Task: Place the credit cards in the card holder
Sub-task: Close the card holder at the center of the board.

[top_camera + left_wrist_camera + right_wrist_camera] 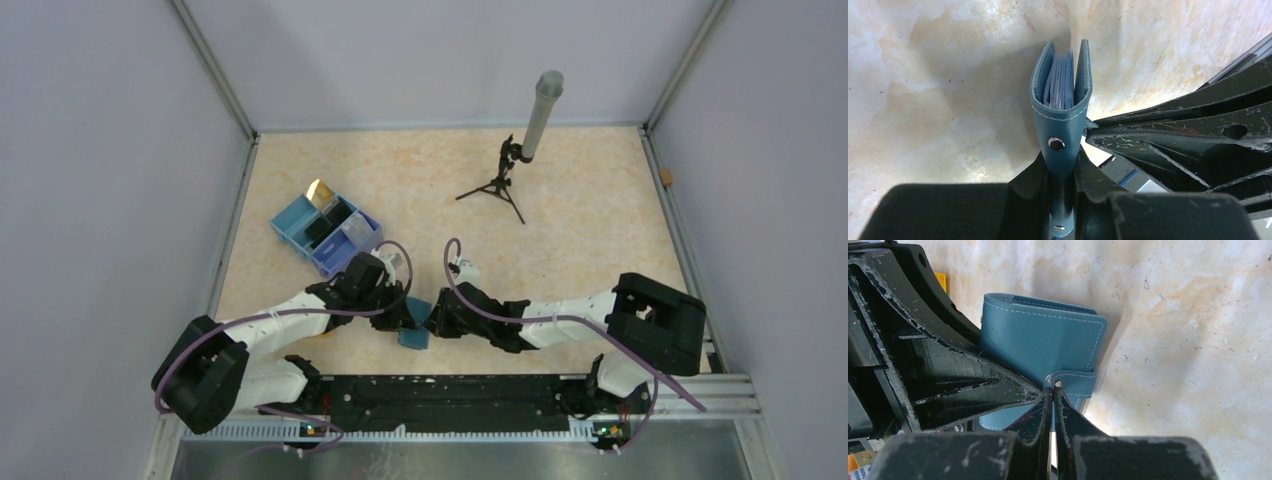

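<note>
Beige, marble-patterned board forms the table [580,230], boxed in by pale lilac walls [100,150] with bare metal posts in the corners. Towards the back stands a small black tripod [497,185] carrying a tilted grey tube [541,115]. On the far left lies a blue partitioned plastic tray [291,226] with a shiny gold card [320,192] propped at its far end, a flat black card [330,222] in the middle and a pale silvery card [357,229] in the compartment beside it.

The small teal folding card holder [413,337] is near the front edge, in the middle, between the two arms. It is folded shut and held on edge above the board. Seen end-on from the left wrist, its two covers curve round a sheaf of pale blue sleeves, with white stitching along the seam and a silver snap stud on the spine strap.

The left gripper [1062,170] is clamped on the card holder, one finger on each cover. The right gripper [1053,389] has its fingers pressed together, the tips resting against the clasp strap [1075,382] on the card holder's side; whether they pinch the strap I cannot tell.
</note>
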`<control>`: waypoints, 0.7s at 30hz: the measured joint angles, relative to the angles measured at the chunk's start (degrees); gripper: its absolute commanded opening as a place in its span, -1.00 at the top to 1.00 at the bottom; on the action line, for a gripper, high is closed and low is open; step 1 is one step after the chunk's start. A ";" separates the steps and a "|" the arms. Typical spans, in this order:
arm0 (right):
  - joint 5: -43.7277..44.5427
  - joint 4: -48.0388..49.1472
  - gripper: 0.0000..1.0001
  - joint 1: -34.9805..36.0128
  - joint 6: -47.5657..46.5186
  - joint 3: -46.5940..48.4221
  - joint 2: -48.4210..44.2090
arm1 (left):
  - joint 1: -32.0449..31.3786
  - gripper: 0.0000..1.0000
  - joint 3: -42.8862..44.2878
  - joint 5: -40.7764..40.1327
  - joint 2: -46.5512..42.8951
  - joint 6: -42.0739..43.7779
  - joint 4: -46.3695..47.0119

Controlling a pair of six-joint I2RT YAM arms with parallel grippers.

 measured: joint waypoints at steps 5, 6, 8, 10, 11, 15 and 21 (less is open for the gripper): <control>-0.02 0.07 1.00 0.00 -0.46 0.42 0.11 | 0.00 1.00 0.00 0.07 0.00 0.39 0.02; -0.02 0.09 1.00 0.00 -0.52 0.48 0.20 | 0.00 1.00 0.00 0.09 0.00 0.42 0.02; -0.13 0.04 1.00 0.00 -0.74 0.74 0.66 | 0.00 1.00 0.00 0.09 0.00 0.59 0.02; -0.35 0.31 1.00 0.00 -0.81 0.76 1.09 | 0.00 1.00 0.00 0.09 0.00 0.66 0.02; -0.39 0.46 1.00 0.00 -0.85 0.76 1.18 | 0.00 1.00 0.00 0.09 0.00 0.72 0.00; -0.52 0.68 1.00 0.00 -0.87 0.76 1.38 | 0.00 1.00 0.00 0.07 0.09 0.83 0.00; -0.66 1.01 1.00 0.00 -0.90 0.76 1.60 | 0.07 1.00 0.02 0.35 0.37 1.07 0.13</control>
